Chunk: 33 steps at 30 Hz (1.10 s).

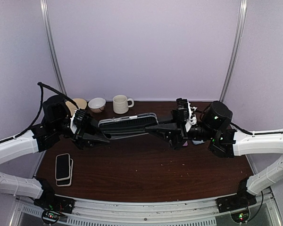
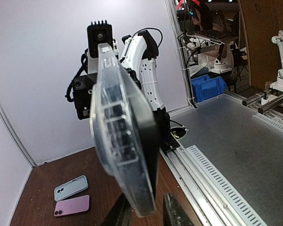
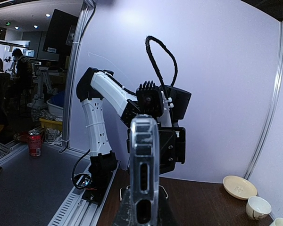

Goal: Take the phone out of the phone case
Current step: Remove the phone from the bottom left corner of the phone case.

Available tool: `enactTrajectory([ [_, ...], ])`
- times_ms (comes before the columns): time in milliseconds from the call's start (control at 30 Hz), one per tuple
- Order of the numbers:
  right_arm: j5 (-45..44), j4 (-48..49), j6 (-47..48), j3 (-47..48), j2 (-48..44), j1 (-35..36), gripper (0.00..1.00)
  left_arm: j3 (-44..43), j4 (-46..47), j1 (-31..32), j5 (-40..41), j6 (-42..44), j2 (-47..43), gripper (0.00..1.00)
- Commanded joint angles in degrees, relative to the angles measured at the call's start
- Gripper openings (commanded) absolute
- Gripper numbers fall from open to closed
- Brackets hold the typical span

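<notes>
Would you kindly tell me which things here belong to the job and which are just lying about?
Job: phone case, phone inside it, left gripper, right gripper.
Lying about: mug, cup, saucer, stacked phones, blue phone, pink phone.

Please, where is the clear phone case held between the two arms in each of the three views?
Top external: the clear phone case lies across the centre, its long side running left to right.
Left wrist: centre, large, standing upright.
Right wrist: bottom centre, seen edge-on.
Shared landmark: the brown table below it.
</notes>
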<state>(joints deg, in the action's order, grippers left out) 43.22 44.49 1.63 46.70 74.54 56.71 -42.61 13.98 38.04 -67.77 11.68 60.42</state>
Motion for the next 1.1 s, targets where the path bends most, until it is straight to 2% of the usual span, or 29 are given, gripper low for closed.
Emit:
enactTrajectory([
  [0, 0.8, 4.7, -1.0, 2.9, -0.4, 0.1, 0.00, 0.4, 0.8, 0.5, 0.3, 1.9, -0.9, 0.25],
  [467, 1.6, 2.8, -0.5, 2.9, -0.3, 0.7, 0.00, 0.5, 0.6, 0.8, 0.0, 2.1, -0.9, 0.25],
  [733, 2.7, 1.6, -0.5, 3.0, -0.1, 1.0, 0.00, 0.5, 0.1, 1.1, -0.4, 2.7, -0.9, 0.19],
  [967, 4.9, 0.5, -1.6, 3.0, 0.1, 1.3, 0.00, 0.2, -3.2, 1.6, -1.4, 6.6, -1.4, 0.15],
  [1067, 5.5, 0.5, -5.0, 2.9, 0.2, 1.3, 0.00, -0.1, -7.2, 1.9, -1.6, 10.7, -2.1, 0.15],
])
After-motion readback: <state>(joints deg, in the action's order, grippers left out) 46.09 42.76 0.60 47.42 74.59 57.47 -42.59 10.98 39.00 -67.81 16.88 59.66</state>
